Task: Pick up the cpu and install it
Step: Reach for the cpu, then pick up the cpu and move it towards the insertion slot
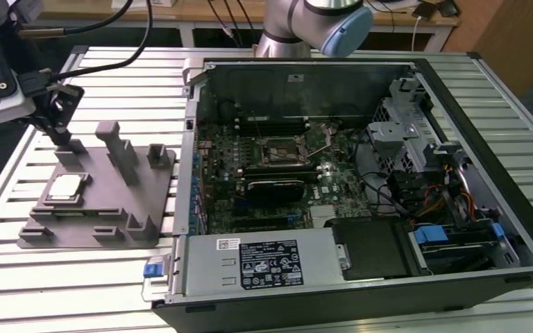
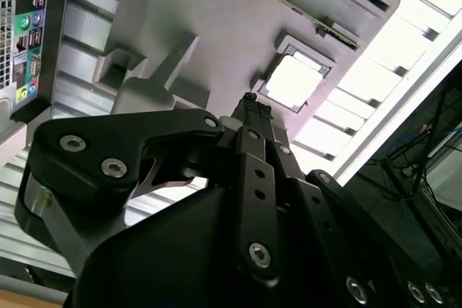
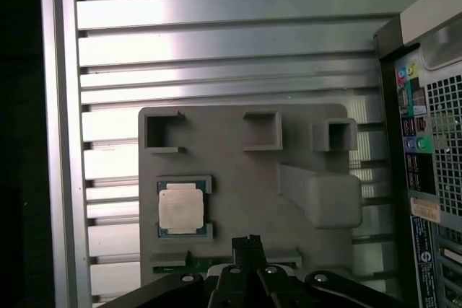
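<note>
Slatted metal table [image 1: 72, 284] ran under everything, and the open computer case [image 1: 488, 149] took the exterior view's centre and right. At that view's upper left my arm pointed nearly straight down, my gripper [image 1: 64, 142] at the upper edge of the grey tray [image 1: 109, 208], jaws pressed together on nothing. The cpu [image 1: 66, 188] lay flat in its tray recess, lower in the frame, near my tips but apart from them. Both wrist views looked along my fingers [image 3: 249, 243] toward the chip; the exterior view added the motherboard socket [image 1: 280, 151] inside the case.
</note>
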{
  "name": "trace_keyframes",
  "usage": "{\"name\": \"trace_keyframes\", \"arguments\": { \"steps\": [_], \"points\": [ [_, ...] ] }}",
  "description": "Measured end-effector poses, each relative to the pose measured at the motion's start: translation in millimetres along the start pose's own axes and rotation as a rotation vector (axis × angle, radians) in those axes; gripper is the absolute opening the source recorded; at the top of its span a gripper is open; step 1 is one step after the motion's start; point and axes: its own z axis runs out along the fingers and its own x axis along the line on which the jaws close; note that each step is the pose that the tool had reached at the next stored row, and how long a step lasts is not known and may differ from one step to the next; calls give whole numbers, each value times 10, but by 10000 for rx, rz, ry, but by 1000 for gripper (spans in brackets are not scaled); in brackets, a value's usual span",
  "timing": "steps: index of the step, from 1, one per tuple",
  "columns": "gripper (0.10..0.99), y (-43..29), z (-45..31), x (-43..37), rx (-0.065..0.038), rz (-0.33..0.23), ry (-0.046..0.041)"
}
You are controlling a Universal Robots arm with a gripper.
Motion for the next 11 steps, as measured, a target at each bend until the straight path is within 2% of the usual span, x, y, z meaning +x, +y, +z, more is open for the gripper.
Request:
{"name": "trace_keyframes", "arguments": {
  "steps": [4, 11],
  "points": [
    [106, -12, 42, 38, 1, 11, 0],
    [106, -14, 45, 57, 1, 12, 0]
  ]
}}
